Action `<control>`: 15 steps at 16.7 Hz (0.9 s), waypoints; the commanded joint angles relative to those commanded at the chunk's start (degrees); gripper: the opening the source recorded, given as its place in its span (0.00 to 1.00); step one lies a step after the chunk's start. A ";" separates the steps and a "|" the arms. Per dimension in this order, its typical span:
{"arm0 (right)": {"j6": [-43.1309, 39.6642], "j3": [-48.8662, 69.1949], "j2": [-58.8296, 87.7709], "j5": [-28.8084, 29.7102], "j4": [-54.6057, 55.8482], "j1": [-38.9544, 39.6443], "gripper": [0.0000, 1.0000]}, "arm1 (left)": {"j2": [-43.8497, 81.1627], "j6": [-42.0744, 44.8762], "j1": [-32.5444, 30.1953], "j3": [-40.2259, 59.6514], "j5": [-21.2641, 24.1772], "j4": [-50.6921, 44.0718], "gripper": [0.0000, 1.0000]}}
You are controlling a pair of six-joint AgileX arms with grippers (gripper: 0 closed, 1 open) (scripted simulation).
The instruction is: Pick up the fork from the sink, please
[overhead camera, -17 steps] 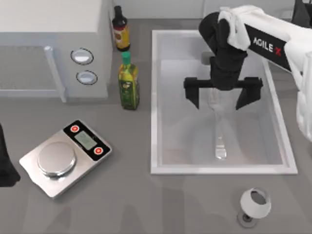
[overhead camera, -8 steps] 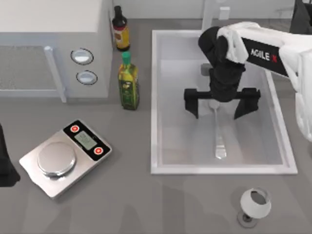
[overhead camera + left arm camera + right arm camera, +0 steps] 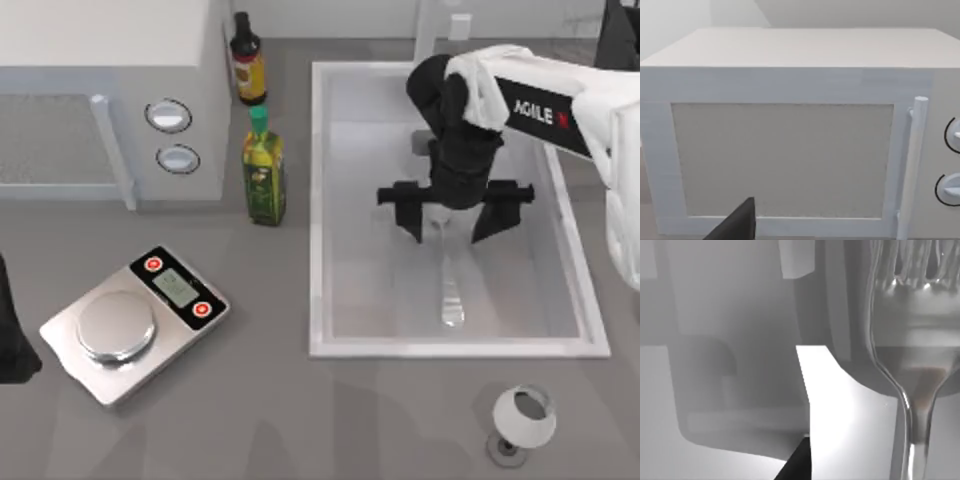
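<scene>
Right claw [image 3: 449, 214] is down inside the sink [image 3: 318, 210], fingers spread wide and gripping nothing, straddling the fork [image 3: 451, 285] near its tined end. The fork lies flat on the basin floor, handle running toward the near rim. Left claw [image 3: 12, 330] is parked at the bench's left edge.
</scene>
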 joint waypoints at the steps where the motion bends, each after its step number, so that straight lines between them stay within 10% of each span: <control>1: 0.00 0.00 0.00 0.00 0.00 0.00 0.32 | 0.00 0.00 0.00 0.00 0.00 0.00 1.00; 5: 0.00 0.00 0.00 0.00 0.00 0.00 0.02 | 0.00 0.00 0.00 0.00 0.00 0.00 1.00; 15: -0.56 0.53 -2.50 0.86 -0.76 -0.24 0.00 | 0.00 0.00 0.00 0.00 0.00 0.00 1.00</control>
